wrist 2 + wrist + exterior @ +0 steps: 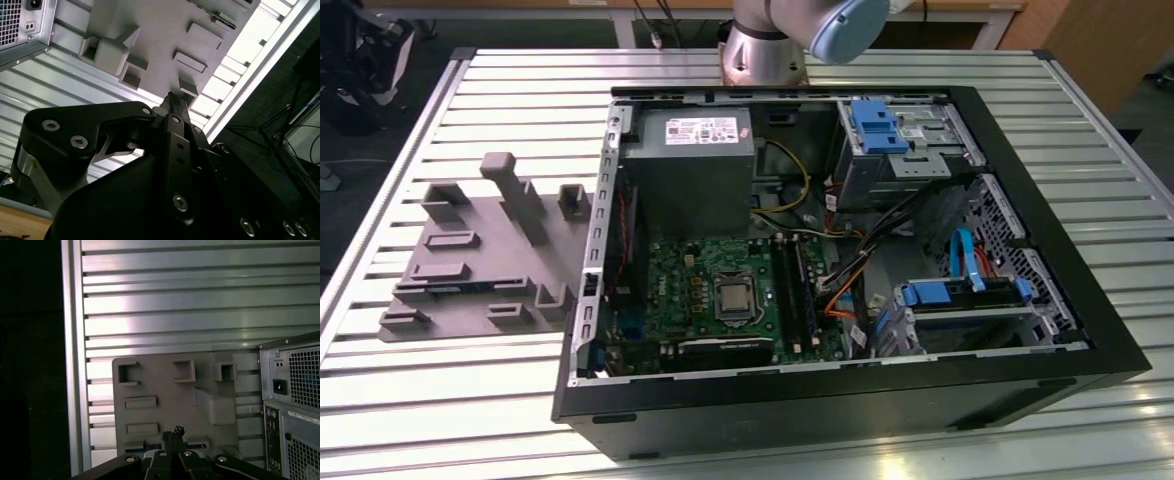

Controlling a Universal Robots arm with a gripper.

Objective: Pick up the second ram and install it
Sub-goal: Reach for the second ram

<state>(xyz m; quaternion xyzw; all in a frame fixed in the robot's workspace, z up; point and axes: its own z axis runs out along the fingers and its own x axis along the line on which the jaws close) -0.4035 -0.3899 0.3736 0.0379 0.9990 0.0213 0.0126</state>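
The fingers of the black metal gripper [173, 432] look pressed together with nothing between them, their tips hanging high up, toward the left side of the grey moulded plastic tray [170, 405].

Just past the tips in the first wrist view lies the second ram [135, 445], a long thin blue-green circuit-board stick held in slotted holders on the tray. In the exterior view it shows as a blue-green strip [460, 288] on the tray's near side.

With the fingers closed, a descent over the board would likely drive the tips onto it instead of around it, pressing it into the tray or knocking it out of its seat. The raised grey blocks stand close by, so a spread finger could catch one. The stick is thin and long, and a grip away from its middle would probably let it tilt.

The tray sits on the ribbed aluminium table [454, 380], just beside the open black computer case [854, 400]. The case wall stands between the tray and the long narrow black plastic memory sockets [790, 285]. Orange cables [847, 290] lie near those sockets and could snag a tilted stick.
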